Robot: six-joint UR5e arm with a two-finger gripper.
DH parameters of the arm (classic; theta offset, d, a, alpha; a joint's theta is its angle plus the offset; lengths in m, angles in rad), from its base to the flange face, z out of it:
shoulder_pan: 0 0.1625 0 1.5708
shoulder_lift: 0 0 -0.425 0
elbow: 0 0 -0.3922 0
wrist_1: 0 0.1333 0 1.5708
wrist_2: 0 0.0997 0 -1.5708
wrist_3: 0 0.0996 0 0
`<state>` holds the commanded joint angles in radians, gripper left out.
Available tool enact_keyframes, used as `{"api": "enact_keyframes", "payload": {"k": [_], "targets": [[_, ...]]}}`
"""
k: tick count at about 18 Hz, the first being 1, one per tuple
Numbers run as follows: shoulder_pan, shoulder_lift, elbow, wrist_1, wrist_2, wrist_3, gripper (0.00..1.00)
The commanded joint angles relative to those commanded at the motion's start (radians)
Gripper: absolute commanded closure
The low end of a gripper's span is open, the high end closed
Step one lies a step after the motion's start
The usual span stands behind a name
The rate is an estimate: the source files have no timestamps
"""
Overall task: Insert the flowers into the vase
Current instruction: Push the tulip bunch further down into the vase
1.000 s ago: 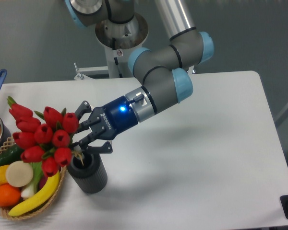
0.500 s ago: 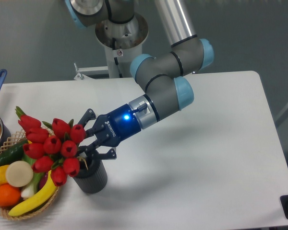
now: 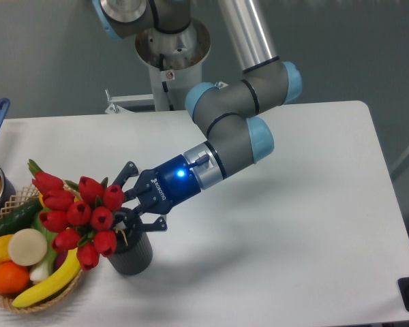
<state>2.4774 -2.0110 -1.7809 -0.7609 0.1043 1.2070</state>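
Just above the dark ribbed vase (image 3: pixel 131 252), the gripper (image 3: pixel 126 208) was clamped on the stems of the red tulip bunch (image 3: pixel 78 216), which leaned out to the left over the wicker basket (image 3: pixel 13 300) of fruit; the stem ends sat at the vase's rim, on the white table (image 3: pixel 293 225)

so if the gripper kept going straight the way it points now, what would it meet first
The gripper points nearly level to the left, holding the flowers over the vase. Going straight on, it would likely meet the tulip heads it holds first, then pass over the wicker basket of fruit, though depth is unclear from one view.
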Motion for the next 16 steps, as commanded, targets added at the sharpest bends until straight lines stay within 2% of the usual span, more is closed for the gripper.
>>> {"api": "enact_keyframes", "payload": {"k": [6,16], "targets": [[0.0,0.0,-0.043,0.0,0.0,0.045,0.67],[0.0,-0.017,-0.048,0.0,0.008,0.078,0.66]]}}
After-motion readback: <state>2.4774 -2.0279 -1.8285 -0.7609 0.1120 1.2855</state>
